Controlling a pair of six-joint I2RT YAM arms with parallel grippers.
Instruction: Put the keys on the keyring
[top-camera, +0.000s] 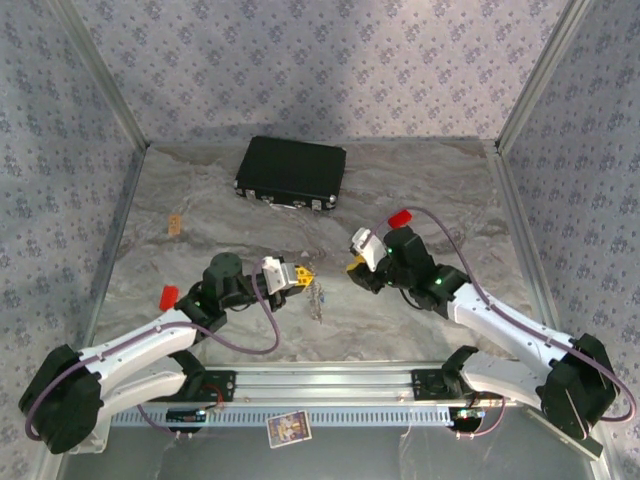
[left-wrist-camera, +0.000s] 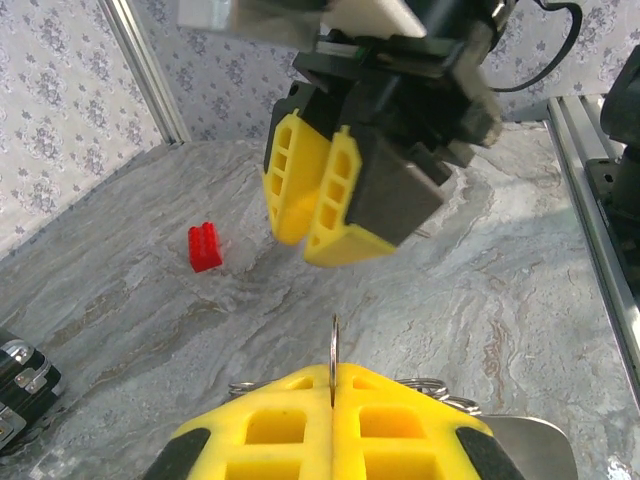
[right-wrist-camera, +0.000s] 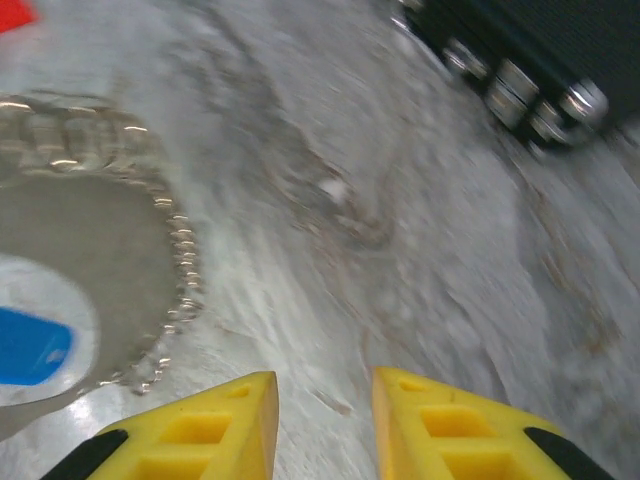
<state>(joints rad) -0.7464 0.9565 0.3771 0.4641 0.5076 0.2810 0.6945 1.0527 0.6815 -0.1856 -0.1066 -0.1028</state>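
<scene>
My left gripper (left-wrist-camera: 333, 392) is shut on the keyring (left-wrist-camera: 333, 345), a thin silver ring standing edge-on out of the yellow fingertips. More silver loops (left-wrist-camera: 432, 384) show just behind the fingers. Seen from above, the left gripper (top-camera: 300, 272) faces my right gripper (top-camera: 355, 265) across a small gap, with a silvery bunch (top-camera: 318, 297) hanging from the left one. The right gripper (right-wrist-camera: 322, 420) is open, with nothing between its fingers. A blurred blue patch (right-wrist-camera: 30, 345) lies on a round grey beaded disc (right-wrist-camera: 110, 250); I cannot tell whether it is the blue key. The red-headed key is out of view.
A black case (top-camera: 291, 172) lies at the back of the marbled table (top-camera: 450, 200). Plain red blocks (top-camera: 168, 295) sit behind the right arm (top-camera: 400, 218) and by the left arm. A small tan piece (top-camera: 175, 225) lies at the left. Metal frame posts and patterned walls close in the sides.
</scene>
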